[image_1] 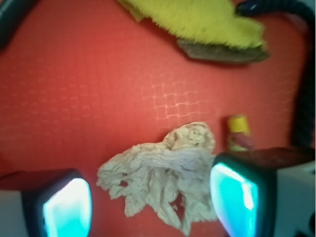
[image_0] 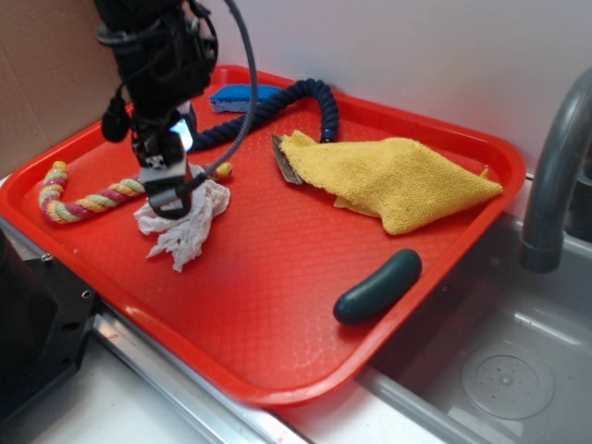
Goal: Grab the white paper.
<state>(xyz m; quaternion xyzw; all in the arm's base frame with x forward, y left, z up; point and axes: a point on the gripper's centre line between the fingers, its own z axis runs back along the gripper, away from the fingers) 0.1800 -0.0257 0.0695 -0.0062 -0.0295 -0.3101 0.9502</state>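
Observation:
The white paper (image_0: 190, 231) (image_1: 163, 173) is a crumpled, ragged wad lying on the red tray (image_0: 277, 305) at its left side. My gripper (image_0: 171, 199) (image_1: 150, 205) hangs directly over it, open. In the wrist view the paper lies between the two glowing cyan pads (image_1: 66, 210). The right pad (image_1: 232, 197) is at the paper's edge; the left one stands apart from it. Nothing is held.
A yellow woven cloth (image_0: 398, 176) (image_1: 197, 19) lies on a grey brush at the tray's back right. A multicoloured rope toy (image_0: 79, 199), a dark blue rope (image_0: 277, 106), a blue object (image_0: 236, 95) and a dark green cucumber-like toy (image_0: 377, 287) share the tray. A sink and faucet (image_0: 555, 176) stand right.

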